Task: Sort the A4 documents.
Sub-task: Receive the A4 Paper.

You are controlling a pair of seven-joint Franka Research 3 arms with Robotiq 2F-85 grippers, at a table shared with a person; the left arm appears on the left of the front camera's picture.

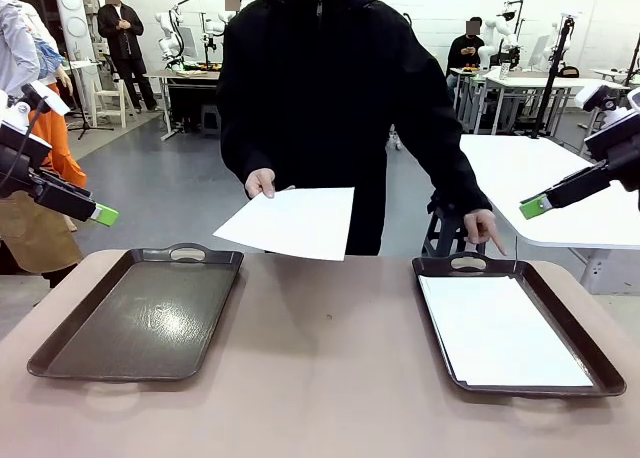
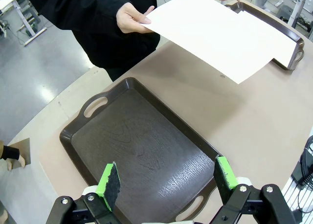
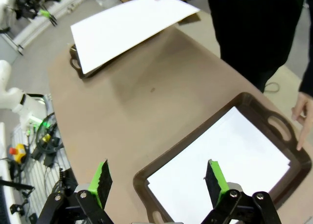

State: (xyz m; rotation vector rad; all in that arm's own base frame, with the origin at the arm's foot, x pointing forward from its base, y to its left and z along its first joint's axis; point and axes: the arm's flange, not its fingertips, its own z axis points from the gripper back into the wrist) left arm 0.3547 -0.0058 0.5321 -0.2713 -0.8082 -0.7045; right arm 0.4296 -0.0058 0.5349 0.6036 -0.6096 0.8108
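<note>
Nearest to us lies the bare brown surface [image 1: 320,378], with a dark tray [image 1: 140,313] at our left and a second dark tray [image 1: 520,323] at our right, each with a cut-out handle at its far end. The left tray holds nothing; the right tray holds a white A4 sheet [image 1: 500,330] lying flat, its long axis running away from us along the tray's length. Across the surface stands a person in a black coat [image 1: 330,88], directly behind the gap between the trays. The person's one hand [image 1: 260,183] holds a second A4 sheet [image 1: 290,221] by its far left corner, up in the air above the far edge of the surface, between the trays and nearer the left one; it is tilted, its long axis running roughly along the trays' length and its free corner pointing toward us. The person's other hand [image 1: 484,228] points a finger down at the far handle of the right tray. Our left gripper [image 2: 166,182] hangs above the near end of the left tray, fingers spread apart and holding nothing. Our right gripper [image 3: 157,181] hangs above the near end of the right tray, fingers likewise apart and empty. Other tables and people stand farther off.
</note>
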